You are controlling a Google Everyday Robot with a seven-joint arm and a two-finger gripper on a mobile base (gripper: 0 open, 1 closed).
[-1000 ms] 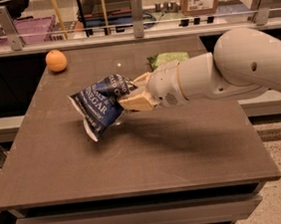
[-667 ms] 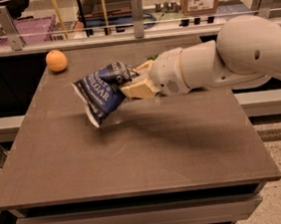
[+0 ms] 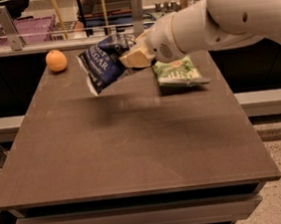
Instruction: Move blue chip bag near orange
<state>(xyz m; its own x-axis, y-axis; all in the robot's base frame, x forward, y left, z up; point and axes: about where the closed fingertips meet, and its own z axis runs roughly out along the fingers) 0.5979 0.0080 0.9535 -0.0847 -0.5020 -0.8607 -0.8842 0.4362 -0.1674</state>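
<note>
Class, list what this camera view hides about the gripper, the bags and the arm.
- Camera view: the cream two-finger gripper, shut on the crumpled navy-blue foil chip bag above the brown table's far side, hides that bag's right end.
- Camera view: the white robot arm covers the green foil chip bag's far end.
- Camera view: the right edge cuts off the arm's base.

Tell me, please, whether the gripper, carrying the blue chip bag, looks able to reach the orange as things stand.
Probably yes: the gripper holds the blue chip bag raised close beside the orange, with only bare table between them; the green chip bag lies on the gripper's other side.
</note>
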